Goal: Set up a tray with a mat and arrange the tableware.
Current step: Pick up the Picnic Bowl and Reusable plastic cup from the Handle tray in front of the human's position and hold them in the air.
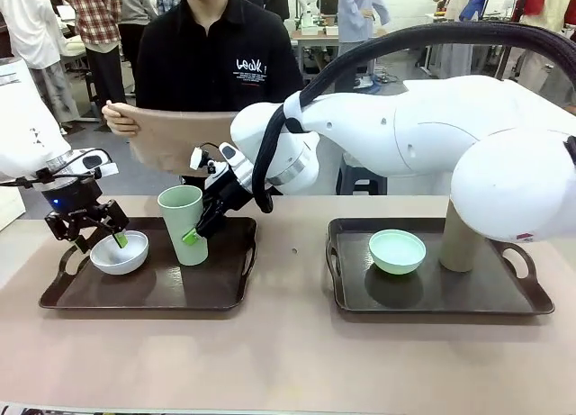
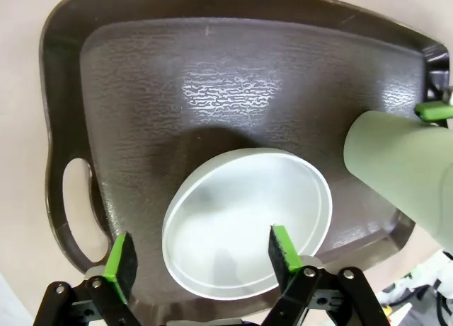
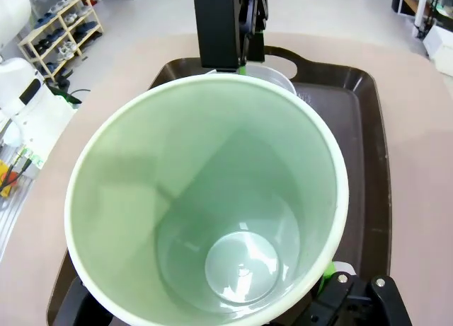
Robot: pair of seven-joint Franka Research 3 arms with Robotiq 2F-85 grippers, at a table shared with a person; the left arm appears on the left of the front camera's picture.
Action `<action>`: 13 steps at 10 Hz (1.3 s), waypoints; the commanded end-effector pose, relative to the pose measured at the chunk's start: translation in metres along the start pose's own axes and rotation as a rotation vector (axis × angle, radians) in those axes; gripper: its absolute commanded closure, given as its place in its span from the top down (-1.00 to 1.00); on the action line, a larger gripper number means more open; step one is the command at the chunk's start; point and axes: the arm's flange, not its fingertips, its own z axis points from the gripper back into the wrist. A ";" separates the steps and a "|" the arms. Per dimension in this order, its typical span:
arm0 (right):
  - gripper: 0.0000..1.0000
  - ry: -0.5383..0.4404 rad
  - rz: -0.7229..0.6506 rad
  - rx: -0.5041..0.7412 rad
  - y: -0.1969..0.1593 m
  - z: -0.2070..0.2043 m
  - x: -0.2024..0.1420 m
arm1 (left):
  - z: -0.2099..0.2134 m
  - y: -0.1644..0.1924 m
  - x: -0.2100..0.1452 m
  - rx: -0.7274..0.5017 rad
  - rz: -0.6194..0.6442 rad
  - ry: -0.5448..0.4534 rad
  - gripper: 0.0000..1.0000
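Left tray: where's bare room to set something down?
Bare: the left tray near its right-front corner, in front of the pale green cup, right of the white bowl. Crowded: left and back, left gripper at the bowl, right gripper on the cup.

— What is between the fingers of the right gripper?
— A pale green cup, viewed straight down its open mouth (the glossy bottom is lit). A green pad is seen against its outer wall at lower right.
— And beneath it?
— A dark brown tray, laid on a tan tabletop. Past the cup's far rim, the left gripper is seen above the edge of a white bowl.
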 end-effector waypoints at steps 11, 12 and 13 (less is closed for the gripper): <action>-1.00 -0.030 0.063 -0.019 -0.003 -0.001 -0.004 | -0.005 0.013 0.011 0.055 0.059 0.040 -1.00; -0.51 -0.034 0.061 -0.021 -0.002 0.000 -0.006 | -0.006 0.014 0.011 0.065 0.063 0.042 -1.00; -1.00 -0.038 0.062 -0.023 -0.002 0.000 -0.005 | -0.006 0.014 0.011 0.067 0.070 0.043 -1.00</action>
